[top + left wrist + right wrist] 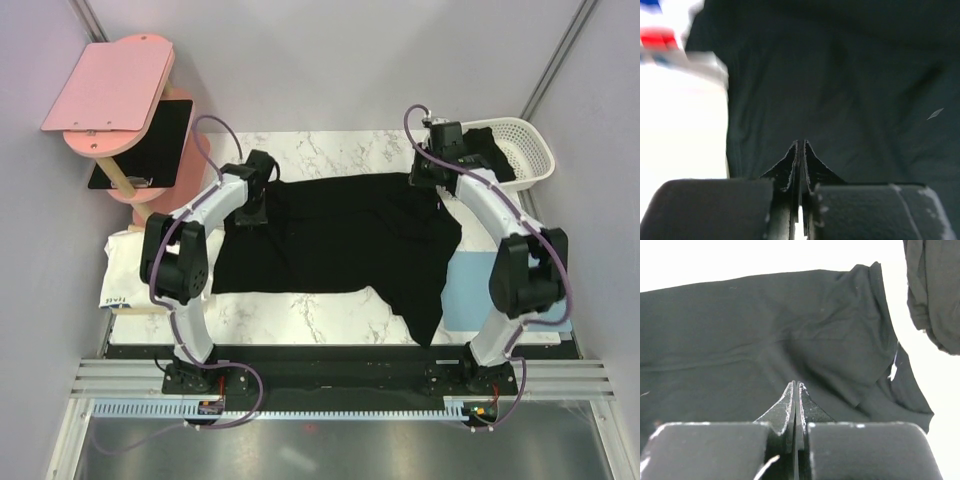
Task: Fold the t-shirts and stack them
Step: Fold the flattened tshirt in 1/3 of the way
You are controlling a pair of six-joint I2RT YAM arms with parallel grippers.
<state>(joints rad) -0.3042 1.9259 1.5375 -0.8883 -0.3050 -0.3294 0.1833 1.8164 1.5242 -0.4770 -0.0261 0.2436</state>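
A white marble tabletop point(300, 312) enclosed by pale lilac walls carries the black t-shirt point(340, 235), which lies spread across most of it, largely flat, with one flap trailing from its near-right part toward the arm bases. The left gripper point(251, 213) sits at the shirt's far-left corner; in the left wrist view its fingers point(789, 167) are pressed together and creases in the dark cloth run toward their tips, but they are empty, above the fabric. The right gripper point(427, 180) sits at the shirt's far-right corner; in the right wrist view its jaws are likewise closed tight but empty, above the cloth, with a small white tag point(893, 371) showing on the shirt to the right of them. Left of the black shirt, just beside its left edge, lies a white t-shirt point(125, 270), and the left wrist camera catches blurred red and blue print on it. Beyond the black shirt's far-left corner stands a pink stand point(110, 85) with flat pink boards and a black panel point(160, 135). Beyond its far-right corner is a white basket point(535, 150) holding a dark garment point(492, 152). A light blue mat point(468, 290) lies beside the shirt's near-right flap.
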